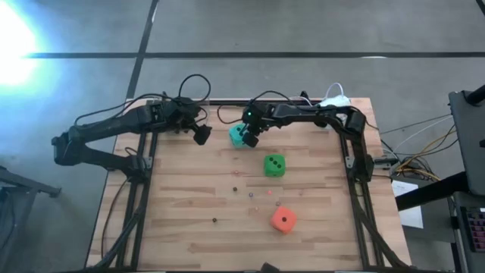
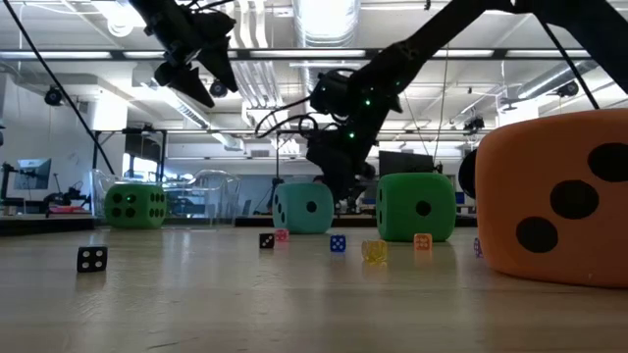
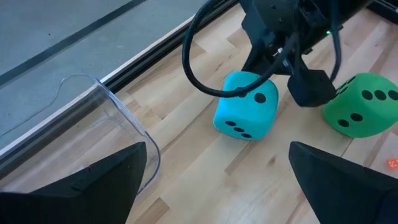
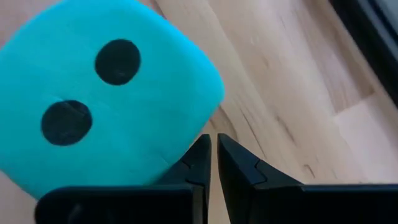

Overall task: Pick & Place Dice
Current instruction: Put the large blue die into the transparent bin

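The teal die (image 1: 238, 134) sits on the wooden table near its far edge. My right gripper (image 4: 211, 155) is shut, its tips down at the die's right side, pointing steeply down. A green die (image 1: 274, 165) lies just nearer, and an orange-red die (image 1: 283, 220) is close to the near edge. Another green die (image 2: 135, 206) shows only in the low view, at the far left. My left gripper (image 3: 217, 155) hangs open above the table, left of the teal die (image 3: 245, 106), with nothing between its fingers. My right gripper has its shut fingers (image 4: 198, 158) right beside the teal die's lower side edge (image 4: 177, 149), coming from above and slanting down. I cannot tell whether they touch it. The die rests flat on the table.
A clear plastic container (image 3: 127, 134) stands by the table's far edge under my left arm. Several tiny dice (image 2: 337, 243) lie scattered on the middle of the table (image 1: 197, 205). A black rail runs along the far edge.
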